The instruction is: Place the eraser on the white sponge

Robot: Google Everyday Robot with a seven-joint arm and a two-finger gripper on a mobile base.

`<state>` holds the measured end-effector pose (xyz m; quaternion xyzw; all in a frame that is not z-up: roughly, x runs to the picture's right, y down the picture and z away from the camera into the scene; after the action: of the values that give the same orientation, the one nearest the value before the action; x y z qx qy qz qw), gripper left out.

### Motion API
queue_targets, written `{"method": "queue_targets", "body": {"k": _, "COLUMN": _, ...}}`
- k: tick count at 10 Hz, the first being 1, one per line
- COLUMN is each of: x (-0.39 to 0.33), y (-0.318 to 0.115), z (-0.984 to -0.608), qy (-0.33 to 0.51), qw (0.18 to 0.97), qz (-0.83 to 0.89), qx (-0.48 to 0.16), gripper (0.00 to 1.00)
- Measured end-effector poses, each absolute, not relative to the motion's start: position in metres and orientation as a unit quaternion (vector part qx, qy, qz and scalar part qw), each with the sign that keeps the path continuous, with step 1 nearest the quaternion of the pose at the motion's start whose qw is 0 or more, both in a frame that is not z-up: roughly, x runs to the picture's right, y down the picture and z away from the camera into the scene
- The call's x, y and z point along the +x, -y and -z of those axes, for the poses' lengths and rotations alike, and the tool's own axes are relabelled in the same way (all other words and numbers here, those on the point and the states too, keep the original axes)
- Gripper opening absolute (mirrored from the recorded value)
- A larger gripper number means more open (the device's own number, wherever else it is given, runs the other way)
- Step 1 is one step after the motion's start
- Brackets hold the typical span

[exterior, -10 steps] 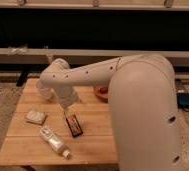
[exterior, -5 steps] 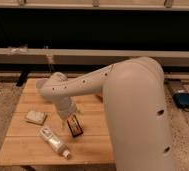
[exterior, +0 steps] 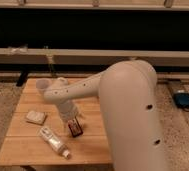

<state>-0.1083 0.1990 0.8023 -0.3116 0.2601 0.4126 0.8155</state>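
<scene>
**Eraser sits below the tip of the hand, apart from the white sponge**

Eraser [exterior: 75, 128] lies flat on the wooden counter [exterior: 23, 150], a small dark block with reddish marks on top, near the middle of the boards and towards the front edge. The hand [exterior: 71, 120] comes down on it from above and slightly from the left, with its lower end overlapping the eraser's rear end in the view. The view is too poor to be sure whether it touches the block there. The hand is apart, not clamped on the eraser.

The white sponge [exterior: 36, 117] rests flat on the left part of the counter, well to the left of the eraser, with bare wood between the two. Nothing lies on top of it.

A white tube [exterior: 54, 141] lies on its side at a slant in front of the sponge and to the left of the eraser. Its upper end is near the sponge's front corner and its other end points towards the front edge of the counter. A white cup [exterior: 43, 85] stands at the back left, partly hidden by the wrist.

The arm [exterior: 130, 100] is bulky and white. It fills the right side of the view and reaches leftwards over the counter. A blue device [exterior: 184, 99] lies on the speckled floor [exterior: 180, 132] to the right.
</scene>
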Motion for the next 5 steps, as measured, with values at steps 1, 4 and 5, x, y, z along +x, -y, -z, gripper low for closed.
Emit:
{"method": "queue_targets", "body": {"k": 1, "x": -0.107, "y": -0.202, "z": -0.807, "qy": -0.263, "qw": 0.812, "qz": -0.418, "qx": -0.311, "gripper": 0.8}}
{"method": "queue_targets", "body": {"k": 4, "x": -0.107, "y": -0.21, "z": -0.817, "qy": -0.271, "qw": 0.806, "qz": -0.423, "qx": -0.313, "gripper": 0.78}}
{"method": "queue_targets", "body": {"k": 5, "x": -0.108, "y": -0.211, "z": -0.819, "qy": -0.271, "qw": 0.806, "qz": -0.422, "qx": -0.314, "gripper": 0.73}}
